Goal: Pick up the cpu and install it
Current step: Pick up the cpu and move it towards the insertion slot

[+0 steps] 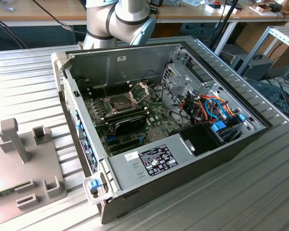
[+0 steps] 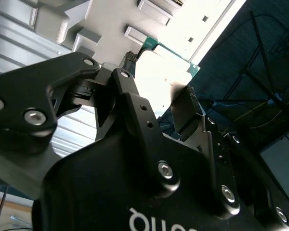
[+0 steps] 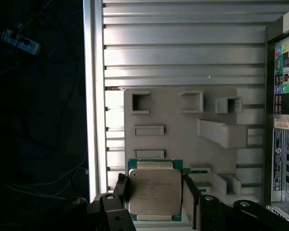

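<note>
The cpu [image 3: 154, 191] is a flat square chip with a dull silvery top on a green board. It sits between the two black fingers of my gripper [image 3: 155, 185], which touch its opposite edges. The gripper is shut on it. In the second wrist view the cpu [image 2: 176, 55] shows as a bright plate with a green edge between the fingers [image 2: 130, 60]. Behind the chip in the first wrist view lies a grey fixture plate [image 3: 173, 115]. The dark square socket [image 1: 121, 102] on the board inside the open computer case [image 1: 149, 159] has its metal frame [image 1: 139, 89] hinged up.
The grey fixture plate [image 1: 24, 168] with raised blocks lies at the exterior view's left, on a ribbed metal table [image 1: 29, 77]. Inside the case are a drive cage [image 1: 176, 79], coloured cables [image 1: 212, 108] and a power supply [image 1: 154, 161]. The arm's base [image 1: 120, 19] stands behind the case.
</note>
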### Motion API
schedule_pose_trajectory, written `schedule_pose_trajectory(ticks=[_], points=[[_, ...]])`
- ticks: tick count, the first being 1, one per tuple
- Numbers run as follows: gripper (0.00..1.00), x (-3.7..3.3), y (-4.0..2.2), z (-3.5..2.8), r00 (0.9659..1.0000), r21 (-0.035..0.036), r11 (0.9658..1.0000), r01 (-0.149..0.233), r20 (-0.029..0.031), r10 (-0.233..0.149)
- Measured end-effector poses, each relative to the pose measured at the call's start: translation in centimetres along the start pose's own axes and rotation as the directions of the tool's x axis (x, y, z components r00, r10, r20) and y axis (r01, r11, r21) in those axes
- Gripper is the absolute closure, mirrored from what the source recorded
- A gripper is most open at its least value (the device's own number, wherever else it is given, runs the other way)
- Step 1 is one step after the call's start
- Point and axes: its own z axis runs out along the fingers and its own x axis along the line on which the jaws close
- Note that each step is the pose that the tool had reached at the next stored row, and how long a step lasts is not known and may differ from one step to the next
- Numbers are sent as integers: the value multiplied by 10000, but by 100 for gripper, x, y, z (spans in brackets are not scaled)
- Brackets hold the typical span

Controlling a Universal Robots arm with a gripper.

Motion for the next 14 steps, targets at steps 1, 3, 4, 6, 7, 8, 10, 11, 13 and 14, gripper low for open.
schedule_pose_trajectory(ticks=[1, 3, 4, 6, 7, 8, 10, 11, 13, 14], points=[[45, 0, 0, 0, 10000, 0, 10000, 0, 0, 0], [45, 0, 0, -1, 10000, 0, 10000, 0, 0, 0], [45, 0, 0, -1, 10000, 0, 10000, 0, 0, 0], [45, -2, 0, -3, 10000, 1, 10000, 0, -2, 0], [45, -5, 0, -3, 10000, 1, 10000, 0, -2, 0], [45, -10, 0, -3, 10000, 1, 10000, 0, -2, 0], [45, -22, 0, -2, 10000, 0, 10000, 0, -1, 0], [45, -52, 1, -2, 10000, 0, 10000, 0, 0, 0], [45, -124, 2, -2, 10000, 0, 10000, 0, 0, 0], [45, -138, 3, -2, 10000, 0, 10000, 0, 0, 0]])
